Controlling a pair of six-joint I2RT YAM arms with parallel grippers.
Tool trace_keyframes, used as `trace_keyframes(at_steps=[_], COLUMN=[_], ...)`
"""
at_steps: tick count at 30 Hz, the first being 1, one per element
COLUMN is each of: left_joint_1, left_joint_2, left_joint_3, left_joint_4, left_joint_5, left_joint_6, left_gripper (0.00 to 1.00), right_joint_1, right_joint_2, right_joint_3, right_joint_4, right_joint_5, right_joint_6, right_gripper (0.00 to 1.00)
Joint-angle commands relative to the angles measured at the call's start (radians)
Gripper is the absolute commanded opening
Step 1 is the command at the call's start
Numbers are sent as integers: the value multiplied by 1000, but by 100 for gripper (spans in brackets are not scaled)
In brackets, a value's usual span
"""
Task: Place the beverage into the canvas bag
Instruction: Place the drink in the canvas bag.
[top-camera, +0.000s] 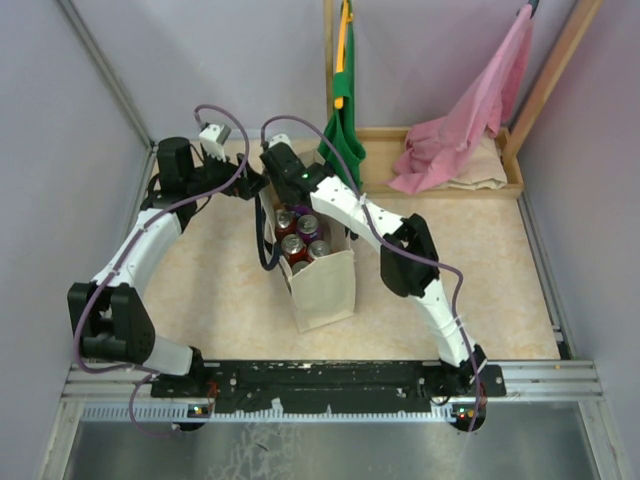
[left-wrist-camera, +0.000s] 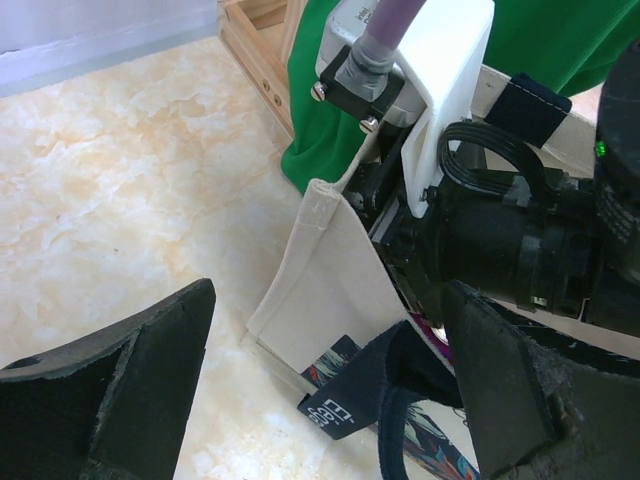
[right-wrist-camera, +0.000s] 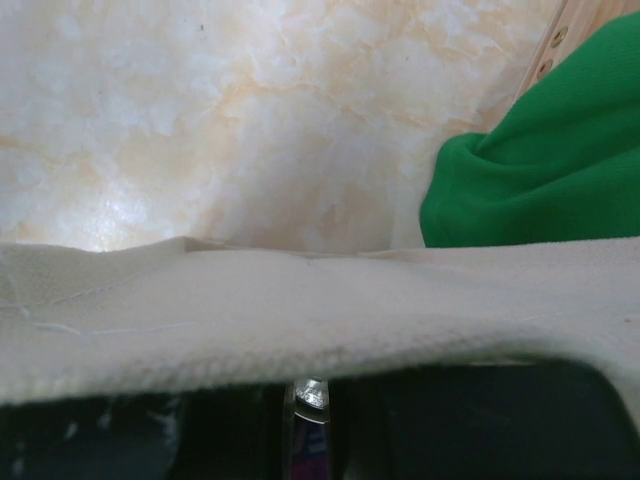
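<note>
The cream canvas bag (top-camera: 325, 290) stands open mid-table with several beverage cans (top-camera: 300, 238) upright inside. My right gripper (top-camera: 274, 198) reaches down at the bag's far left corner. Its dark fingers (right-wrist-camera: 440, 420) are shut, their tips hidden under the canvas rim (right-wrist-camera: 300, 310). A purple can (right-wrist-camera: 318, 440) shows through the slit between them. My left gripper (top-camera: 236, 166) hovers just beyond that corner, wide open and empty. In the left wrist view the left gripper (left-wrist-camera: 330, 300) frames the bag's side wall (left-wrist-camera: 330, 290) and a navy handle (left-wrist-camera: 400, 400).
A green cloth bag (top-camera: 340, 130) hangs from a wooden post just behind the canvas bag. A pink cloth bag (top-camera: 465, 120) drapes into a wooden tray (top-camera: 440, 190) at the back right. Purple cables loop over both arms.
</note>
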Motion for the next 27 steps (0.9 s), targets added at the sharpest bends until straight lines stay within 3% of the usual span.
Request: trace_keyframes(at_steps=[1, 14, 27], left_joint_1=[-3, -3, -3], left_joint_2=[1, -4, -11], left_joint_3=[35, 36, 30], left_joint_4=[12, 13, 19], left_joint_5=[-12, -7, 2], left_joint_6=[-5, -9, -15], left_gripper=[100, 100, 100], right_joint_1=[-47, -55, -28], right_joint_2=[151, 83, -131], right_joint_3=[-51, -101, -291], right_joint_4=[-227, -243, -22], right_joint_5=[5, 39, 133], right_joint_6=[28, 53, 34], right_gripper=[14, 12, 18])
